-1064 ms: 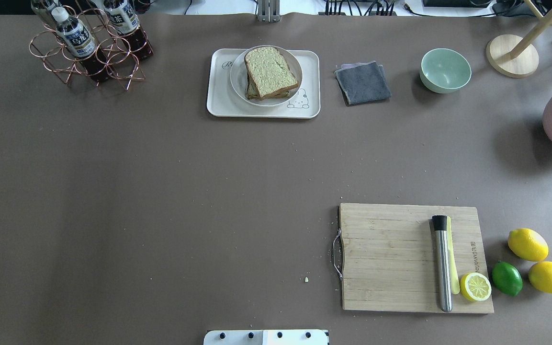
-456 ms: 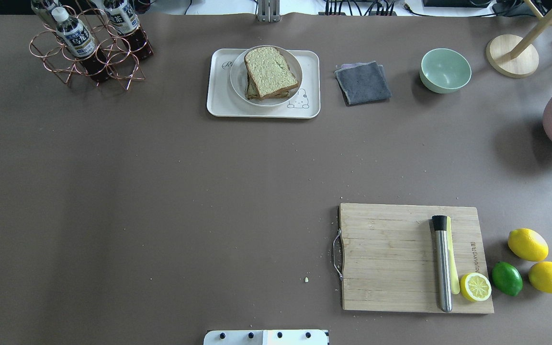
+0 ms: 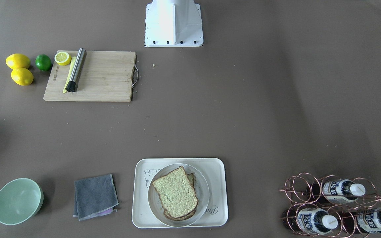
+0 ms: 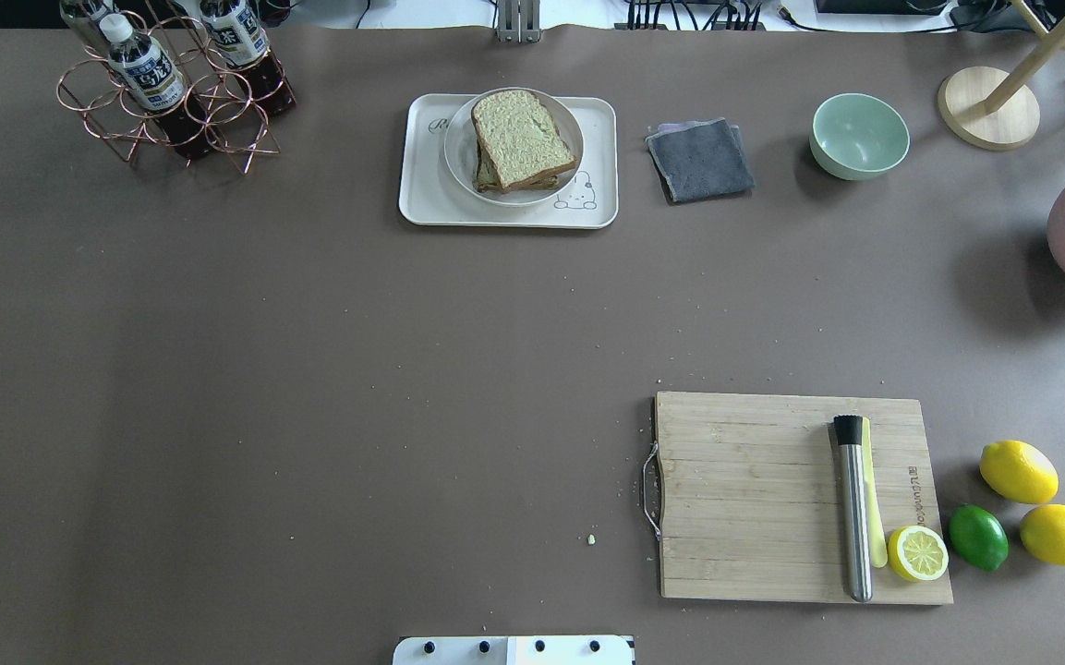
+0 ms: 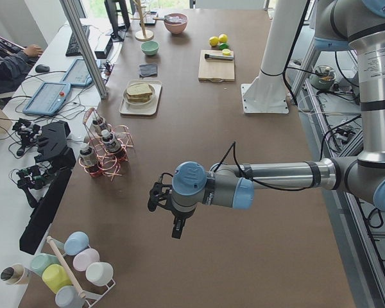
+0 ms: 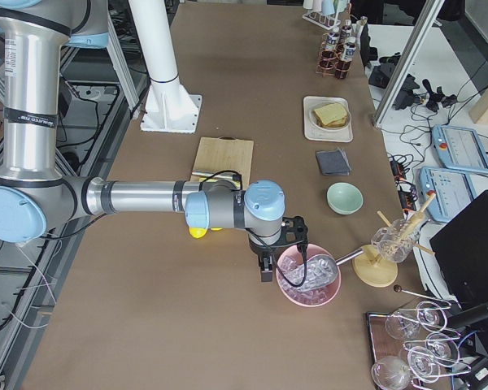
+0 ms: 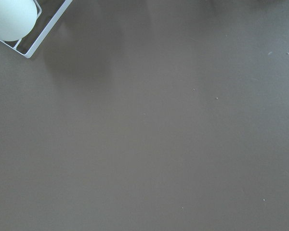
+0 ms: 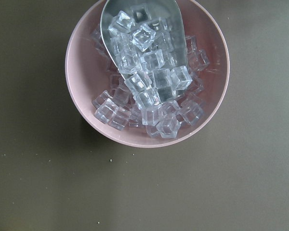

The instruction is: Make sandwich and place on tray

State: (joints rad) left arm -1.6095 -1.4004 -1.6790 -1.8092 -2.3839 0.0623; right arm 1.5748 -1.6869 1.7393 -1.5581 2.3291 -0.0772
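The sandwich (image 4: 523,139), two brown-crusted greenish-tan slices stacked, lies on a round white plate (image 4: 458,157) on the cream tray (image 4: 421,189) at the table's far middle. It also shows in the front-facing view (image 3: 176,192) on the tray (image 3: 216,172). The egg is hidden between the slices. My left gripper (image 5: 168,215) hangs over bare table far out on my left, well away from the tray. My right gripper (image 6: 283,258) hangs over the table beside the pink ice bowl (image 6: 307,276). I cannot tell whether either is open or shut. Neither wrist view shows fingers.
A wooden cutting board (image 4: 754,499) with a steel muddler (image 4: 853,508) and a lemon half (image 4: 917,552) lies at near right, with lemons (image 4: 1018,471) and a lime (image 4: 977,536) beside it. Grey cloth (image 4: 700,159), green bowl (image 4: 859,135) and bottle rack (image 4: 172,88) stand along the far edge.
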